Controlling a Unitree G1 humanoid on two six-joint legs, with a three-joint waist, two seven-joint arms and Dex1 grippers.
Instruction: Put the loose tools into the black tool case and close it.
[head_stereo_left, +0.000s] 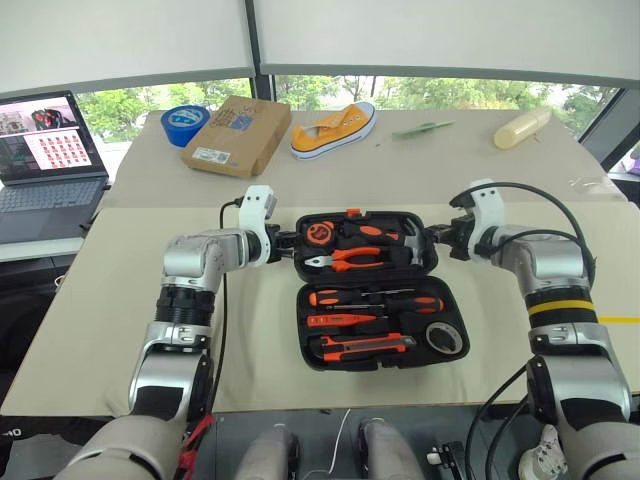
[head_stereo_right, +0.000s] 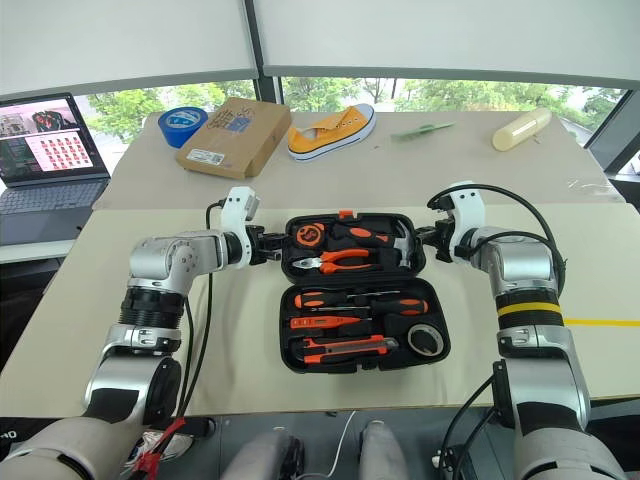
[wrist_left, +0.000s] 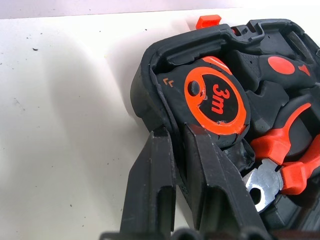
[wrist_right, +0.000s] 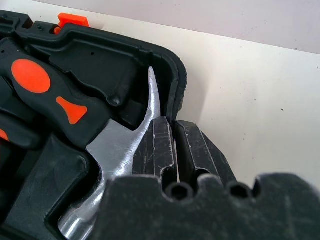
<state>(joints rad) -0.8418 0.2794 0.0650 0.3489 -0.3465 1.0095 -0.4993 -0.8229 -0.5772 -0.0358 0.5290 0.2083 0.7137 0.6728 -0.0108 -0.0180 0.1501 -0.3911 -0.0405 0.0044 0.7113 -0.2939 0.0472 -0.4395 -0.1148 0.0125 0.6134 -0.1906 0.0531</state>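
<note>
The case lies open at the table's centre, tools seated in its near half: screwdrivers, knife, tape roll. At the far half's nine o'clock edge the left gripper pinches the rim beside the tape measure; at three o'clock the right gripper pinches the rim by the hammer.

We see a beige tabletop carrying the open black tool case at centre. Along the frame's upper part lie a blue tape roll, a brown cardboard box, a yellow shoe, a thin green item and what may be a pale bottle.
</note>
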